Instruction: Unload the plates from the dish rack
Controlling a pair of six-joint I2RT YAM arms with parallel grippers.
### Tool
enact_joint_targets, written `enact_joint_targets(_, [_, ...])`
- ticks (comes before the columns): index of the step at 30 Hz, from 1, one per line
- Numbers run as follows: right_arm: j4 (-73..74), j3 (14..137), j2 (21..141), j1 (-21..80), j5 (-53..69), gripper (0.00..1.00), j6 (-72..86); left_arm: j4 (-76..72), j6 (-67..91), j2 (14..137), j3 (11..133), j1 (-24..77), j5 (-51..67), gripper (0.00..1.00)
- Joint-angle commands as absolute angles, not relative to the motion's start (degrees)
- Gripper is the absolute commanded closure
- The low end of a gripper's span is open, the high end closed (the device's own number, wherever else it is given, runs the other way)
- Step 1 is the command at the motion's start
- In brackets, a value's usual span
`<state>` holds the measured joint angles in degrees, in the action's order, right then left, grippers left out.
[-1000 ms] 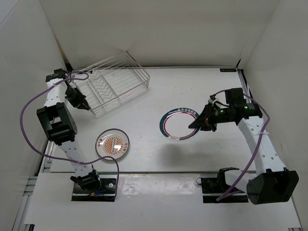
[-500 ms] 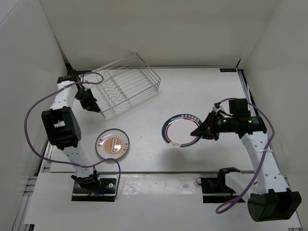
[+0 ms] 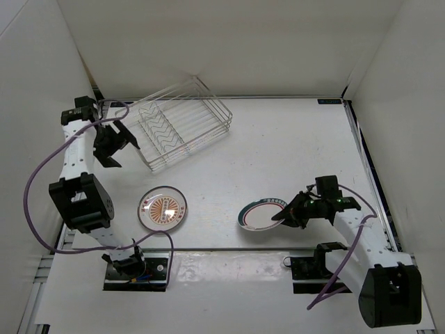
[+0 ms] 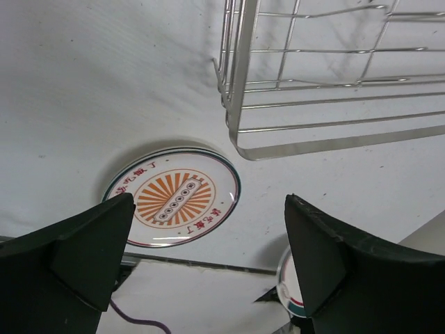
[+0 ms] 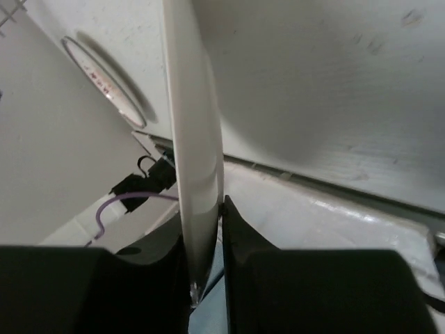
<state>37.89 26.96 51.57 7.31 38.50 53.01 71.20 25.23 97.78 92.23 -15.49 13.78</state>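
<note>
Right gripper [image 3: 286, 214] pinching teal-rimmed plate [image 3: 256, 216], left gripper [image 4: 208, 202] wide open near dish rack [image 3: 182, 125]

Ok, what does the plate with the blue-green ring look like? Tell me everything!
The plate is small, round, white and glossy, with a dark teal rim band and a thin pink-red ring inside. It tilts low near the table's front edge, its rim pinched by the right gripper. Whether it touches the table is unclear.

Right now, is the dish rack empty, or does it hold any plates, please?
Empty: in the top view the dish rack shows only bare wire, with no plate standing between its dividers.
</note>
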Motion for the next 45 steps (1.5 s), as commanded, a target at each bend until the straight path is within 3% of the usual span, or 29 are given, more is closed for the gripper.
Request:
enact_joint_targets(1, [22.96, 24.79, 52.37, 8.43, 36.83, 0.78, 56.52, 73.22, 31.72, 90.02, 97.55, -15.29, 11.69, 0.0])
enact_joint_targets(9, [17.31, 27.58, 71.07, 14.59, 34.28, 0.68, 51.16, 73.74, 36.91, 77.46, 98.46, -12.94, 28.2, 0.0])
enact_joint_targets(15, [19.16, 32.77, 82.15, 22.31, 32.34, 0.65, 51.24, 73.72, 35.7, 66.1, 90.09, -6.96, 26.21, 0.0])
enact_joint_targets(19, [20.21, 35.5, 89.71, 26.63, 31.47, 0.48, 51.59, 75.5, 30.33, 63.38, 89.3, -3.26, 21.1, 0.0])
enact_joint_targets(21, [23.1, 36.38, 90.96, 28.47, 29.98, 0.4, 51.16, 75.23, 30.15, 62.23, 87.02, -2.38, 20.92, 0.0])
enact_joint_targets(22, [23.9, 37.26, 91.49, 28.74, 29.62, 0.32, 51.07, 74.63, 30.32, 61.36, 85.36, -2.37, 20.66, 0.0])
enact_joint_targets(28, [31.63, 38.57, 81.7, 29.09, 26.29, 0.15, 50.54, 71.99, 32.08, 57.4, 77.79, -0.27, 19.95, 0.0])
enact_joint_targets(30, [39.44, 42.78, 77.28, 28.66, 20.69, 0.15, 49.31, 72.07, 30.94, 56.34, 77.69, 1.48, 17.33, 0.0])
enact_joint_targets(33, [47.98, 56.31, 74.79, 28.74, 11.81, 0.15, 43.87, 74.26, 26.39, 55.55, 80.41, 4.74, 13.89, 0.0])
enact_joint_targets(37, [52.72, 83.58, 83.65, 28.3, 10.03, 0.1, 28.97, 74.97, 22.77, 50.12, 76.84, 8.17, 5.05, 0.0])
enact_joint_targets(42, [69.83, 132.87, 112.47, 26.11, 5.52, 0.1, 26.55, 71.29, 21.45, 42.12, 67.96, 9.93, 1.41, 0.0])
enact_joint_targets(43, [69.96, 136.54, 117.81, 24.36, 8.84, 0.11, 25.85, 70.15, 21.97, 41.32, 65.76, 9.93, 1.49, 0.0])
enact_joint_targets(45, [62.54, 138.95, 120.75, 22.95, 14.64, 0.25, 26.01, 70.05, 22.85, 40.43, 63.21, 9.93, 1.49, 0.0])
